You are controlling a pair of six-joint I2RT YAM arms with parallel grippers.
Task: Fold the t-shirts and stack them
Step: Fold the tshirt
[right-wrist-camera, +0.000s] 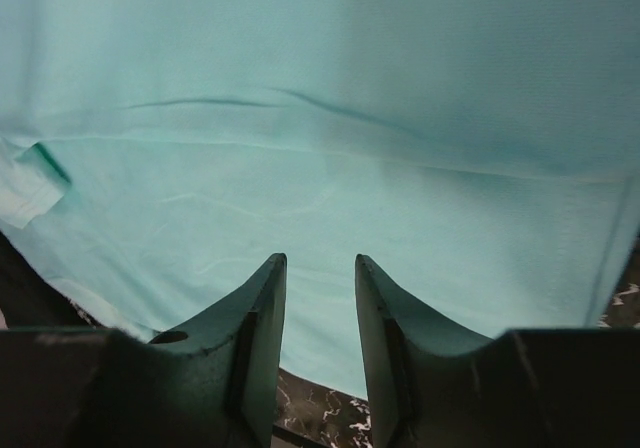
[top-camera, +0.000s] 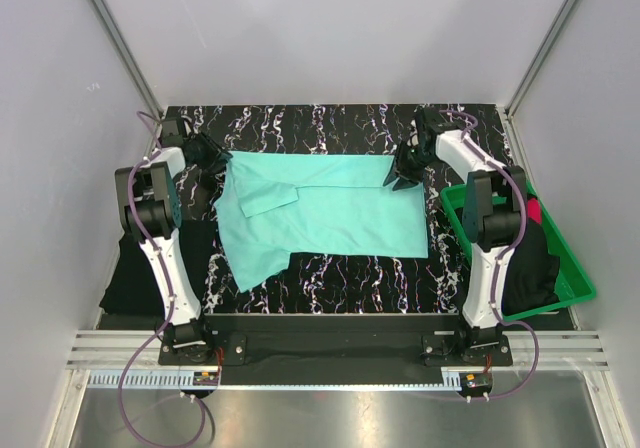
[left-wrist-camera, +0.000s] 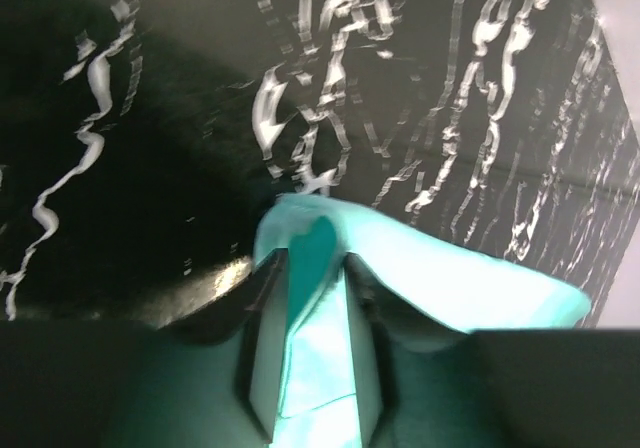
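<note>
A turquoise-mint t-shirt (top-camera: 330, 213) lies spread across the black marbled mat (top-camera: 340, 273), with one sleeve folded over at its left. My left gripper (top-camera: 215, 158) is at the shirt's far left corner. In the left wrist view its fingers (left-wrist-camera: 315, 268) stand apart, and a fold of the turquoise cloth (left-wrist-camera: 450, 278) lies in the gap between them. My right gripper (top-camera: 403, 178) is at the shirt's far right corner. It is open (right-wrist-camera: 320, 263) just over the turquoise cloth (right-wrist-camera: 320, 118), with nothing between its fingers.
A green tray (top-camera: 575, 278) at the right holds black t-shirts (top-camera: 530, 263) and a red-pink one (top-camera: 534, 209). More black cloth (top-camera: 135, 273) lies off the mat's left edge beside the left arm. White walls enclose the table.
</note>
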